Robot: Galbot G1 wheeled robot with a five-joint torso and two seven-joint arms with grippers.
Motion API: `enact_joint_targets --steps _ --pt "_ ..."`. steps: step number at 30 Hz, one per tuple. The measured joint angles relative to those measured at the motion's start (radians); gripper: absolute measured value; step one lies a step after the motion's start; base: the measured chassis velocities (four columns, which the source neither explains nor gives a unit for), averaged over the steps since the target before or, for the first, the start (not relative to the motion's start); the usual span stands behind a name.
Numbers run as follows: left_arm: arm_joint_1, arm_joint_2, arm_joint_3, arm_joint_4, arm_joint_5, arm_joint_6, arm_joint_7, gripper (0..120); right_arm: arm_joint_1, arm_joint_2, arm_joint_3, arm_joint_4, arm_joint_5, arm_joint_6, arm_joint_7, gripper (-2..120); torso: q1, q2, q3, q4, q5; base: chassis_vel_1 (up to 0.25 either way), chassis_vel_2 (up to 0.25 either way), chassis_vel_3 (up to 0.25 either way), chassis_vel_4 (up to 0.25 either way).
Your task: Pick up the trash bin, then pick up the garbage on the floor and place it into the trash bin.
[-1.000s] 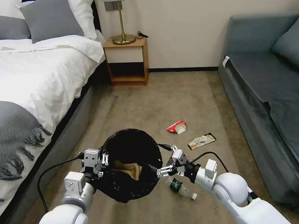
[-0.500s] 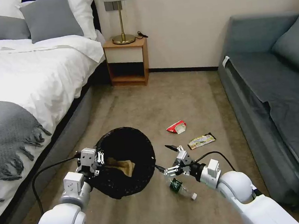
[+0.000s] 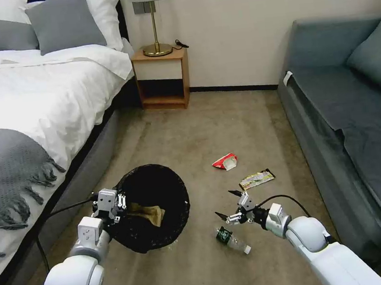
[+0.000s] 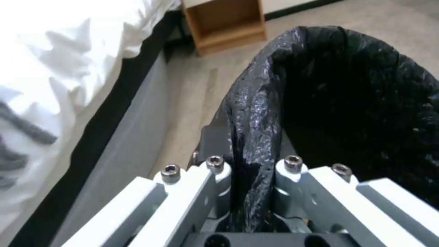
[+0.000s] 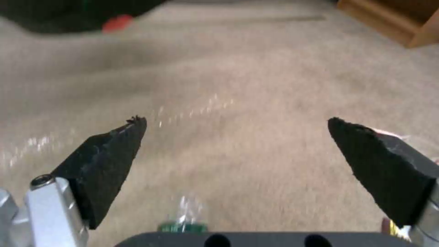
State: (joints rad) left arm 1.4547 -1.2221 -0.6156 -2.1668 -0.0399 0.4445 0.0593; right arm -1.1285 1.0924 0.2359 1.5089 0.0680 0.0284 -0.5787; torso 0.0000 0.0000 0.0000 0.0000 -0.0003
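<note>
Landmark: the trash bin, black, lined with a glossy black bag folded over its rim, held tilted above the carpet.
Left gripper: at the bin's near-left rim; jaws pinching the bag-covered rim. This rim hold likely keeps the mouth open for loading.
Bin contents: one crumpled brown paper bag lies inside.
Right gripper: to the right of the bin, apart from it, jaws spread wide and empty, low over the carpet, apparently ready for a pick.
Bottle: clear, green label, lying on its side just right of the bin, just below the right gripper.
Snack wrapper: gold-and-black, flat, farther right of the bin.
Packet: red-and-white, crumpled, beyond the bin on its right.
</note>
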Motion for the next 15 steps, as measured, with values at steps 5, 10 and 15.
enact_joint_targets --steps 5,10,15 --pt "-0.013 0.024 -0.03 0.038 -0.016 0.005 0.0 7 0.0 0.038 -0.015 -0.05 -0.064 0.009 -0.003 100 0.0 0.0 0.0 0.0 0.0 0.0 0.0 0.0 0.0" --pt "-0.033 0.055 -0.062 0.081 -0.038 0.016 0.0 7 0.003 0.094 -0.023 -0.096 -0.124 0.012 -0.002 100 0.0 0.0 0.0 0.0 0.0001 0.0 0.0 0.0 0.0" --pt "-0.044 0.071 -0.097 0.132 -0.05 0.01 0.001 7 0.026 0.14 -0.018 -0.179 -0.181 0.031 0.013 100 0.0 0.0 0.0 0.0002 0.0001 0.0 0.0 0.0 0.0"
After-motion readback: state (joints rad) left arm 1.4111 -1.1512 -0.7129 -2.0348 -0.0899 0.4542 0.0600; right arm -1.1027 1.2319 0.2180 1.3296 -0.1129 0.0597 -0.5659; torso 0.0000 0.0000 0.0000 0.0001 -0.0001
